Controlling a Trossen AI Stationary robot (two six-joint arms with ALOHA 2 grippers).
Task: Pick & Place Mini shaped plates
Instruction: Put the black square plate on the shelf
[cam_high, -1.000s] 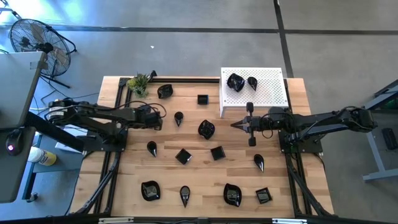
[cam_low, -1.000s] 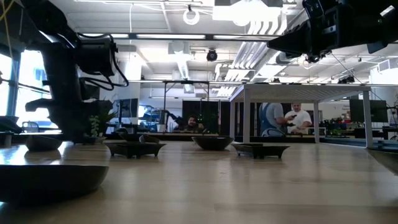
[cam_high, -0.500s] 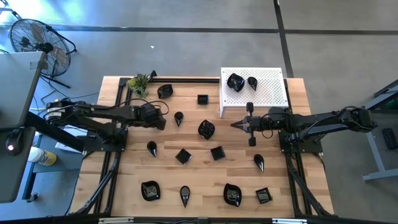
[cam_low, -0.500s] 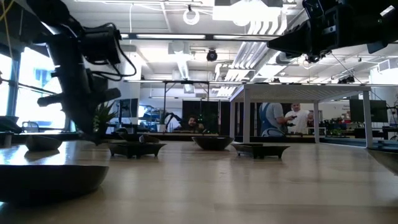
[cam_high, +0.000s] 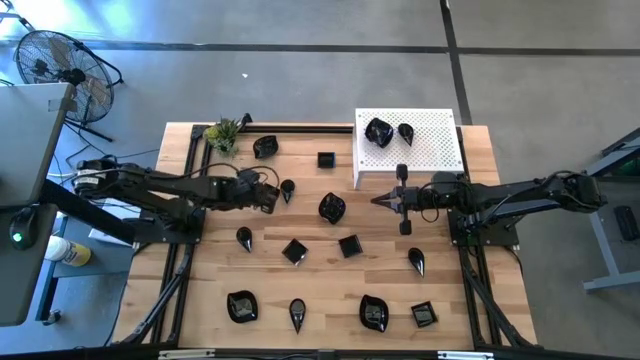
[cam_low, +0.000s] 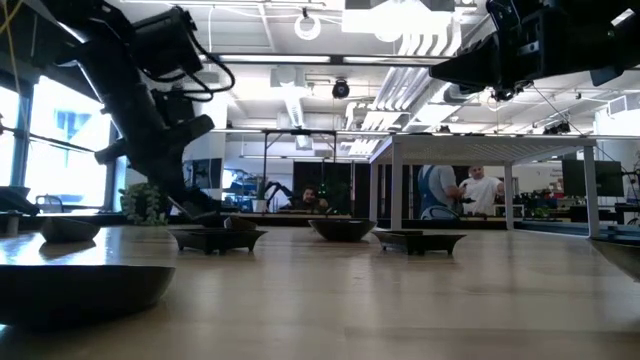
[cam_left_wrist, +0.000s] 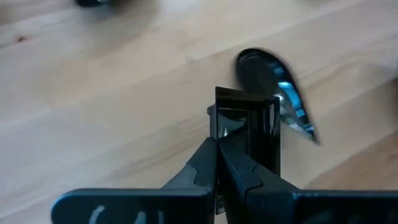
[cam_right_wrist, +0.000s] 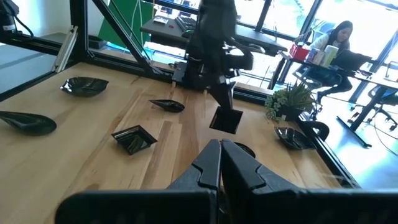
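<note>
Even overhead light; left wrist view blurred; bright windows.

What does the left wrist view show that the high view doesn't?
Only left wrist: the left tool shut on the edge of a small square plate, a grip that cannot be made out from above.
Only high: the white platform carrying two plates, the plant, more black plates scattered across the table, and the right tool, shut, beside the platform.
Both: the teardrop plate lying just past the left tool, and the wooden table.
</note>
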